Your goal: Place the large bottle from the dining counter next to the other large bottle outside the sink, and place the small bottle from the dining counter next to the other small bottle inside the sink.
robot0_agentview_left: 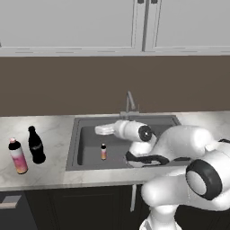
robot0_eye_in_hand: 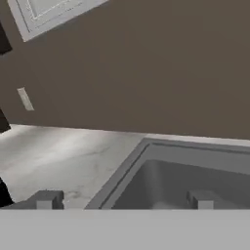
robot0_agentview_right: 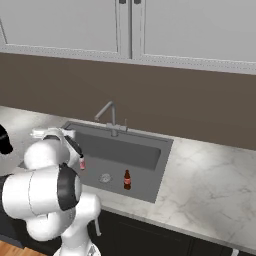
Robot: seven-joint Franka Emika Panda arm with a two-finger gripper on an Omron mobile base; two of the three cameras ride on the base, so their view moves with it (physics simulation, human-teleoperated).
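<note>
Open-jawed and holding nothing, the gripper [robot0_eye_in_hand: 124, 199] hangs above the left part of the sink, its two finger tips [robot0_eye_in_hand: 49, 199] well apart with bare basin and worktop between them. From there the rest runs down by size. White wall cabinets [robot0_agentview_left: 67, 22] sit above a brown backsplash [robot0_agentview_left: 67, 83]. Below that a marble worktop [robot0_agentview_left: 49, 130] runs along the wall over dark base cabinets [robot0_agentview_left: 81, 204]. The grey sink [robot0_agentview_left: 85, 121] is sunk into the worktop, with a faucet [robot0_agentview_left: 130, 102] at its back rim. The white arm [robot0_agentview_left: 179, 166] bends over the sink's front right. On the worktop left of the sink, the black bottle [robot0_agentview_left: 36, 144] stands upright, and the large pink bottle [robot0_agentview_left: 18, 156] stands upright just beside it, nearer the front edge; the two are close, though contact cannot be judged. Inside the basin, the small orange bottle [robot0_agentview_left: 103, 152] stands upright on the floor left of centre. In the right base view, a small dark bottle [robot0_agentview_right: 127, 179] also stands upright in the basin, apart from the orange one and right of the drain [robot0_agentview_right: 105, 177].
</note>
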